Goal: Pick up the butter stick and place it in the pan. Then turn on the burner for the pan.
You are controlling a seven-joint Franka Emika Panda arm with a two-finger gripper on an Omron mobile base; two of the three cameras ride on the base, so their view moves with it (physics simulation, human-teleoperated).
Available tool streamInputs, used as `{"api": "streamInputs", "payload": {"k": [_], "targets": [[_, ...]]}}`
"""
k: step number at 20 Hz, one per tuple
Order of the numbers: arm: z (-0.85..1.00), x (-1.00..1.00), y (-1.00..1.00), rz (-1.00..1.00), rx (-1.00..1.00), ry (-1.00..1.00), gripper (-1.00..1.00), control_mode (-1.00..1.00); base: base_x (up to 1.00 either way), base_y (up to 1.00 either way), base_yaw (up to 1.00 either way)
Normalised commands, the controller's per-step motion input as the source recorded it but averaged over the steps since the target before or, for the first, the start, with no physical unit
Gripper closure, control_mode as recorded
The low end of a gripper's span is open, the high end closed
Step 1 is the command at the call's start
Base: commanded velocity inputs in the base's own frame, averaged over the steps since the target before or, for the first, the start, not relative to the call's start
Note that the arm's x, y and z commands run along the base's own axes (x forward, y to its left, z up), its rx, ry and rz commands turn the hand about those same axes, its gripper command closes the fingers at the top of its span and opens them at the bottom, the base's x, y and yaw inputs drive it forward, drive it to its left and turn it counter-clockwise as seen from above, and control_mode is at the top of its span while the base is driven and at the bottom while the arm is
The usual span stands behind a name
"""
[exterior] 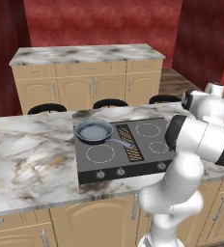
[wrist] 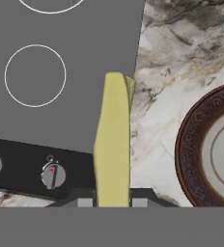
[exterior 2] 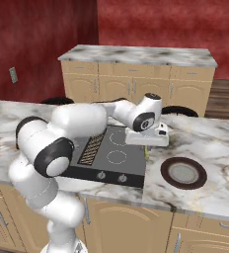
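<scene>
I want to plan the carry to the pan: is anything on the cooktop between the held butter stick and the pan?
Nothing visible blocks the way. The end effector is shut on the butter stick at the cooktop's right edge. The pan sits on the rear left burner, with bare cooktop and its centre grille between.

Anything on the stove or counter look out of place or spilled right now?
Nothing stands out. The pale-yellow butter stick is held between the gripper fingers, the round blue-grey frying pan sits level on its burner, and the dark brown-rimmed plate lies flat on the marble counter.
</scene>
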Motion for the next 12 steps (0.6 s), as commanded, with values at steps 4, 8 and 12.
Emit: {"api": "streamInputs", "payload": {"k": [4, 8, 12], "targets": [[0.42, 0.08, 0.99, -0.18, -0.07, 0.00, 1.00, -1.00, 0.00, 0.00, 0.00], [0.36, 0.28, 1.00, -0.15, -0.07, 0.00, 1.00, -1.00, 0.00, 0.00, 0.00], [0.27, 0.37, 1.00, -0.13, -0.05, 0.00, 1.00, -1.00, 0.00, 0.00, 0.00]]}}
